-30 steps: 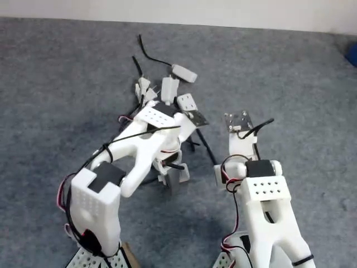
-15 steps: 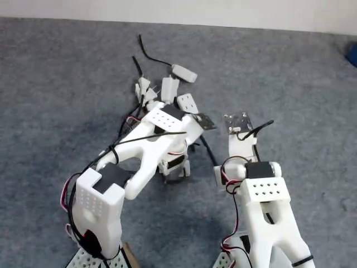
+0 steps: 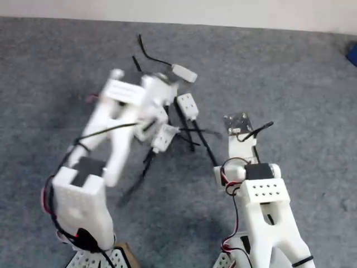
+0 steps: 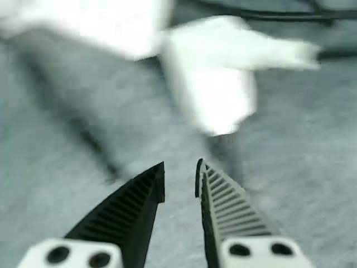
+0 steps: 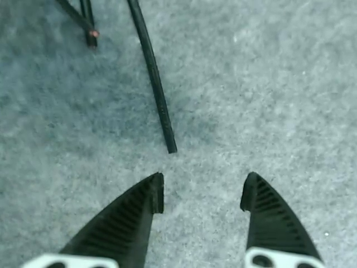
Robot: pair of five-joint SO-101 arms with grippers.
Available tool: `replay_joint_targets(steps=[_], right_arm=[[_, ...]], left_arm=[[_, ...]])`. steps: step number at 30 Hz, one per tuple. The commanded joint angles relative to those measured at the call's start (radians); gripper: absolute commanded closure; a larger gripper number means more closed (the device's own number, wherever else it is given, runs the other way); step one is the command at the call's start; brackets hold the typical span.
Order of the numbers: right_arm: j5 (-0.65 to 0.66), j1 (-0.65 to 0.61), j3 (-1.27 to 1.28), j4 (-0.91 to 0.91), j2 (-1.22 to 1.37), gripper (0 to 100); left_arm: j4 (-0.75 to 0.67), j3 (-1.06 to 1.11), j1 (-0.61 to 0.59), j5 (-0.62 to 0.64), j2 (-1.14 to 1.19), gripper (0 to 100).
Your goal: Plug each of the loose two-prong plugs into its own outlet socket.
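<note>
two arms stand at the grey bench (image 3: 290,72). the left arm (image 3: 111,128) is raised over the cluster of task parts and shows blurred. the right arm (image 3: 262,195) sits low, beside the cluster.

left tool (image 4: 179,167): fingers a narrow slit apart, nothing between them. a blurred white piece (image 4: 212,95) lies just past the tips, not touching them.

right tool (image 5: 201,181): fingers part open, nothing held. it points down at bare bench. one thick black cord (image 5: 153,84) ends just ahead of one fingertip. two thinner cords (image 5: 83,19) lie farther off, one with a copper-coloured tip.

task parts, counted in the high view: three white pieces clear of the left arm.
1. corded piece (image 3: 184,72): farthest from the arms, with a black lead curving away from it.
2. dotted block (image 3: 188,105): near the middle of the cluster, lying among black cords.
3. small piece (image 3: 163,137): nearest the left arm, tilted.

further white parts beside the left arm are too blurred to count. which pieces are plugs and which are sockets cannot be told.
</note>
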Motion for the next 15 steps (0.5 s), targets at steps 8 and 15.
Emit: replay_joint_targets(steps=[8, 15], right_arm=[[-0.012, 0.008, -0.007, -0.010, -0.024, 77.5], [-0.012, 0.012, -0.007, -0.005, -0.022, 77.5]], left_arm=[[0.103, -0.185, -0.262, -0.077, -0.053, 83], [0.149, -0.188, -0.016, -0.049, -0.062, 74]])
